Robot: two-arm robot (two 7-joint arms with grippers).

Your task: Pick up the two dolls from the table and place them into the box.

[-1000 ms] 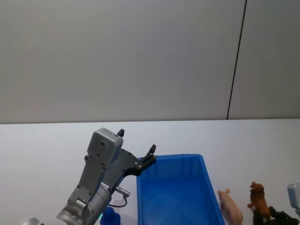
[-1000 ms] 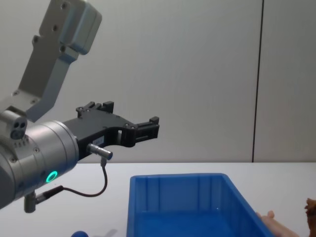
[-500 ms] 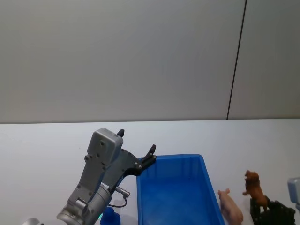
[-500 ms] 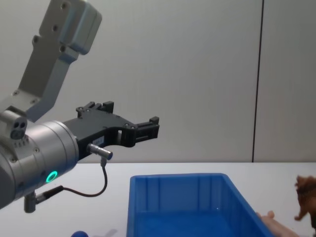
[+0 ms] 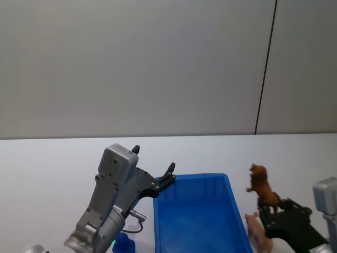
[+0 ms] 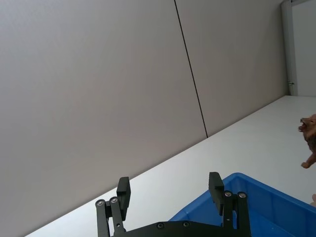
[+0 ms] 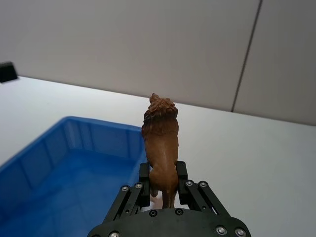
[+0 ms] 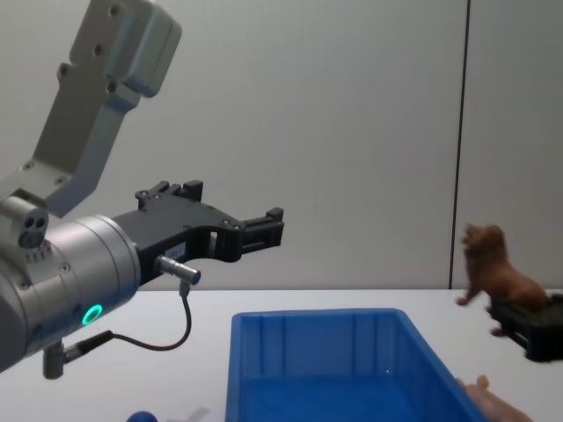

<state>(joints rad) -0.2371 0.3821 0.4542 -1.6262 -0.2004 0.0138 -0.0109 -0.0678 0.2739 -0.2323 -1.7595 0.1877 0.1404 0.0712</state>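
**Brown doll is off the desk and heading for the box**

The big change: a second ago the brown doll [image 5: 261, 188] was standing on the desk [image 5: 52, 168] out at the box's 3 o'clock. Now the right gripper [image 5: 270, 211] is holding it well up in the air and swinging it in toward the box [image 5: 196, 177]. The fingers are clamped shut around its hind end, and the doll is riding upright with its head pointing toward the box's far end. It's looking like it's hanging just outside the right rim, not over the opening yet. So that's pick one done, with the drop still to come.

The pink doll [image 5: 259, 234] is still lying on the desk, right beside the box's right wall at about 4 o'clock.

The left gripper [image 6: 169, 192] is hovering above the box's far-left corner, around 10 o'clock. Its fingers are spread wide and holding nothing. A blue toy [image 5: 124, 243] is peeking out on the desk at the box's 8 o'clock.

Texture-wise, the brown one is looking like hard moulded plastic with a sculpted shaggy mane and skinny legs. The pink one is smooth and rounded. The box is glossy blue plastic with ribbed walls and a chunky rim. The desk is flat matte white.
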